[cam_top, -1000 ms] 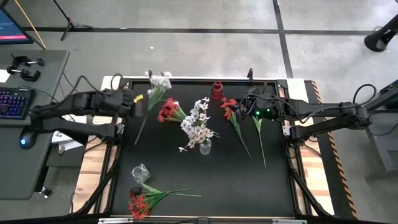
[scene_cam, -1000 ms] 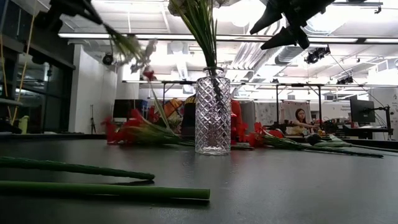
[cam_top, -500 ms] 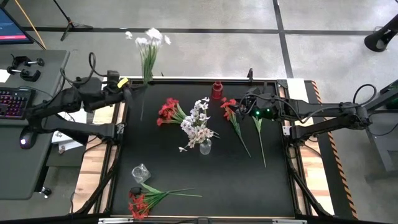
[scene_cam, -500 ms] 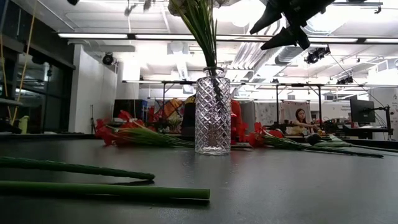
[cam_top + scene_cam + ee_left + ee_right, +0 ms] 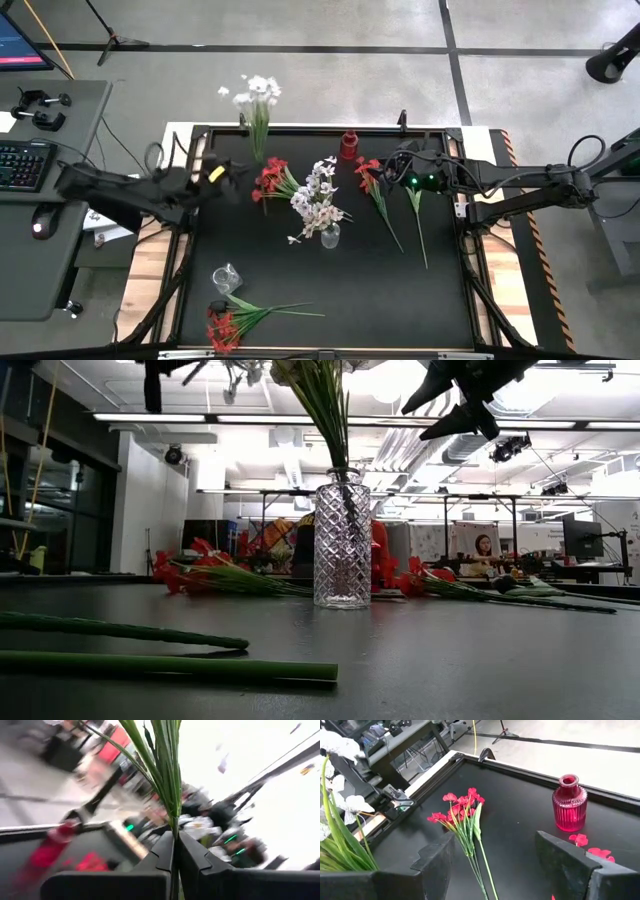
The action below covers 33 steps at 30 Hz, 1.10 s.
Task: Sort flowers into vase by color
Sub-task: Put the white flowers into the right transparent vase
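My left gripper [image 5: 226, 172] is over the table's left side, shut on a bunch of white flowers [image 5: 256, 92] whose blooms stand high toward the far edge. In the low view it sits at the upper left [image 5: 155, 378]. A clear cut-glass vase [image 5: 329, 237] [image 5: 342, 540] stands at the centre with white flowers [image 5: 318, 197] in it. A red bunch [image 5: 268, 178] [image 5: 465, 812] lies on the table beside it. My right gripper [image 5: 396, 167] [image 5: 492, 865] hangs open over the far right part, above another red flower [image 5: 368, 178]. My left gripper pinches the white bunch by its green stems [image 5: 173, 822], near their lower end, between the two shut fingers [image 5: 192, 855]. The bunch is lifted clear of the table. Its stems rise out past the fingertips, and its blooms [image 5: 256, 90] are uppermost.
A small red vase [image 5: 349, 146] [image 5: 569, 802] stands at the far edge. A bare green stem [image 5: 418, 218] lies on the right. A small clear glass [image 5: 226, 277] and another red bunch [image 5: 228, 322] lie near the front left corner. A desk with a keyboard [image 5: 20, 165] stands left of the table.
My left gripper has raised the white bunch from low over the red bunch. It swung first toward the table's far left corner, then back right over the table's left side. The blooms went from beside the red bunch to high up near the far edge.
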Motion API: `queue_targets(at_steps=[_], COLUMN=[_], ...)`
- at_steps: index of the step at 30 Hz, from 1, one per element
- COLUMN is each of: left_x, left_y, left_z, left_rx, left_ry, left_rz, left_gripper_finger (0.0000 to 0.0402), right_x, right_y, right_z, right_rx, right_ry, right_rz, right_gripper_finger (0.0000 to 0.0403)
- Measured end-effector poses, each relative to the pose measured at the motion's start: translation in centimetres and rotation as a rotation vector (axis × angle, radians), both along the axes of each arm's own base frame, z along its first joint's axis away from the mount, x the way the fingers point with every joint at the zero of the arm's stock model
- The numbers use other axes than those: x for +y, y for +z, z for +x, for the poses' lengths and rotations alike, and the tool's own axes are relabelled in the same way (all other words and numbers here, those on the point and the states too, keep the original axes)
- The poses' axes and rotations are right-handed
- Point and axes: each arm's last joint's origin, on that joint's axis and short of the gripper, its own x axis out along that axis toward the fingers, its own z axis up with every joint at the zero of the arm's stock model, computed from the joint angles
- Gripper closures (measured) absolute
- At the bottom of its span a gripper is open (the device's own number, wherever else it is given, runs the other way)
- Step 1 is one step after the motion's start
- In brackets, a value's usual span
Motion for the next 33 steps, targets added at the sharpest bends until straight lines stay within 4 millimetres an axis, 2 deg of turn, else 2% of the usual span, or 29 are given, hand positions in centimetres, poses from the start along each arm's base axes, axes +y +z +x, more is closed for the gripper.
queue_targets(at_steps=[3, 6, 12, 15, 19, 23, 26, 31, 33], left_x=[-0.6, -1.3, -3.1, -3.9, -4.8, -5.0, -4.9, -4.8, -4.8], left_y=[-1.9, -3.4, -4.8, -5.9, -7.1, -7.2, -7.1, -7.2, -6.6], left_z=[-0.6, -1.4, -1.2, -0.3, 1.2, 1.7, 1.6, 1.6, 1.6], left_rx=[-0.164, -0.220, -0.114, -0.061, -0.066, -0.096, -0.065, 0.111, 0.087], left_ry=[-0.020, -0.046, -0.013, 0.042, -0.001, -0.001, 0.067, 0.154, 0.159], left_rz=[0.011, 0.030, 0.021, 0.003, 0.008, 0.059, 0.121, 0.413, 0.445], left_gripper_finger=[0.0401, 0.0401, 0.0401, 0.0401, 0.0401, 0.0401, 0.0401, 0.0401, 0.0399], right_x=[0.0, 0.0, 0.0, 0.0, -0.1, -0.1, 0.1, 0.6, 0.8], right_y=[0.0, 0.0, 0.3, 0.9, 1.9, 2.8, 3.3, 3.4, 3.3], right_z=[0.0, 0.0, 0.2, 0.4, 0.8, 1.0, 1.1, 1.1, 1.3], right_rx=[-0.010, -0.024, -0.090, -0.163, -0.280, -0.383, -0.435, -0.450, -0.446], right_ry=[-0.009, -0.022, -0.044, -0.047, -0.045, -0.040, -0.033, -0.017, -0.007], right_rz=[0.017, 0.040, 0.082, 0.092, 0.095, 0.091, 0.096, 0.120, 0.123], right_gripper_finger=[0.0142, 0.0142, 0.0142, 0.0142, 0.0142, 0.0142, 0.0142, 0.0142, 0.0142])
